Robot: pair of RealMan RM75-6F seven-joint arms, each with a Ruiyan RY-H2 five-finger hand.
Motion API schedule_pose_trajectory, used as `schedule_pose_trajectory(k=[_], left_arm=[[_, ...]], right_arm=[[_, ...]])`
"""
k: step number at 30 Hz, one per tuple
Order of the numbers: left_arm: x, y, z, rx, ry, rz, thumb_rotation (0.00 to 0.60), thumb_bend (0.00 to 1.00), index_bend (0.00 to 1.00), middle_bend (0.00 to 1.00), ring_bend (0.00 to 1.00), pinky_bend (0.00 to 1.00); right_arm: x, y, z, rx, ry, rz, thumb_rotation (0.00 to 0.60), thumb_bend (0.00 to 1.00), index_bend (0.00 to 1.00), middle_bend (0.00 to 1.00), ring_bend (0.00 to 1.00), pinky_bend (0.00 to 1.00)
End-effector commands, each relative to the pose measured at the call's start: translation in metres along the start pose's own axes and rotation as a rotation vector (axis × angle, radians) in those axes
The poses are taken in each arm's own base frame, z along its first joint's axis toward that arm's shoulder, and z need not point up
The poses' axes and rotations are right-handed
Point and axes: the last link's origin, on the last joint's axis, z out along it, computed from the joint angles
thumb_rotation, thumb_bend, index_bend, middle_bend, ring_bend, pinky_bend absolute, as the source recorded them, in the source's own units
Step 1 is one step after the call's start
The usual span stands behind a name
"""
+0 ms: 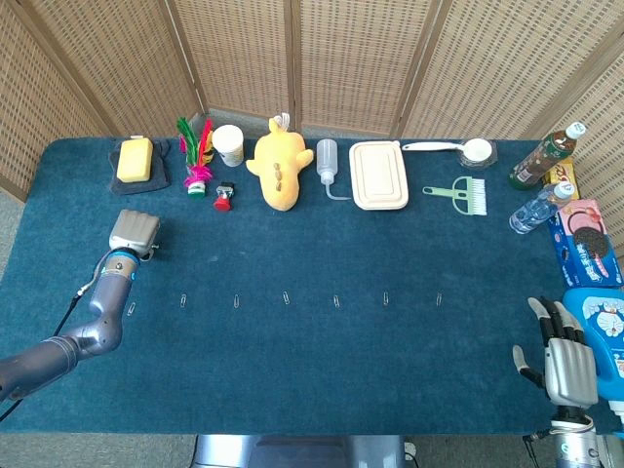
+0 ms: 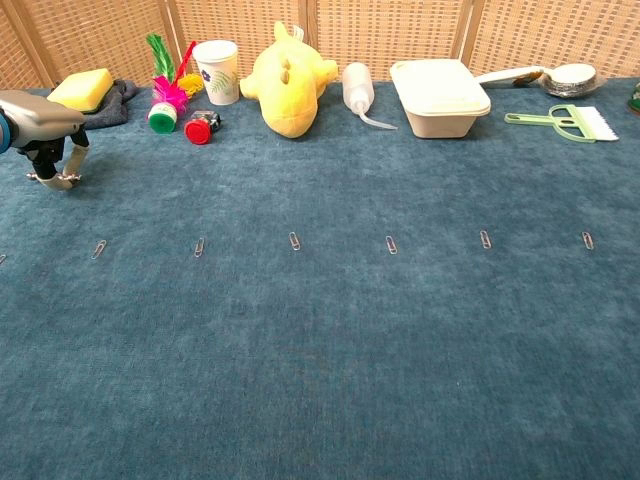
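Observation:
My left hand hovers over the blue cloth at the table's left side, palm down, its fingers hanging toward the surface with nothing in them. It is below the yellow sponge and above the left end of a row of several paperclips. My right hand lies at the front right corner with fingers stretched out and empty, next to a blue cartoon pack. The chest view does not show the right hand.
Along the back stand a feather shuttlecock, paper cup, red-capped item, yellow plush, squeeze bottle, lidded box, ladle and green brush. Bottles and a cookie box line the right edge.

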Motion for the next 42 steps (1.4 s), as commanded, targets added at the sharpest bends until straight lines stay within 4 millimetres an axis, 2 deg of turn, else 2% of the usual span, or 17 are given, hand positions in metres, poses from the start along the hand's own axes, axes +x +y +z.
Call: schedule_pose_trajectory(k=[1, 8, 13, 23, 35, 42], left_arm=[[0.006, -0.004, -0.005, -0.002, 0.020, -0.030, 0.600, 0.62, 0.62, 0.91, 0.82, 0.86], [0.021, -0.012, -0.023, -0.038, 0.070, -0.097, 0.600, 0.62, 0.62, 0.91, 0.82, 0.86], [0.035, -0.019, -0.049, -0.089, 0.110, -0.198, 0.600, 0.62, 0.62, 0.91, 0.82, 0.86], [0.041, -0.027, -0.081, -0.148, 0.109, -0.335, 0.600, 0.61, 0.62, 0.91, 0.82, 0.86], [0.026, -0.036, -0.120, -0.193, -0.018, -0.638, 0.600, 0.61, 0.62, 0.91, 0.82, 0.86], [0.004, -0.043, -0.143, -0.210, -0.104, -0.787, 0.600, 0.61, 0.62, 0.91, 0.82, 0.86]], right_arm=[[0.000, -0.001, 0.000, 0.005, -0.001, 0.004, 0.600, 0.39, 0.12, 0.13, 0.08, 0.14], [-0.002, -0.004, 0.002, 0.023, -0.006, 0.010, 0.600, 0.39, 0.12, 0.13, 0.08, 0.14], [-0.004, -0.009, 0.003, 0.045, -0.009, 0.017, 0.600, 0.39, 0.12, 0.13, 0.08, 0.14], [-0.005, -0.012, 0.003, 0.064, -0.012, 0.026, 0.600, 0.39, 0.12, 0.13, 0.08, 0.14], [-0.006, -0.014, -0.001, 0.077, -0.018, 0.045, 0.600, 0.39, 0.12, 0.13, 0.08, 0.14], [-0.004, -0.014, -0.001, 0.083, -0.016, 0.051, 0.600, 0.39, 0.12, 0.13, 0.08, 0.14]])
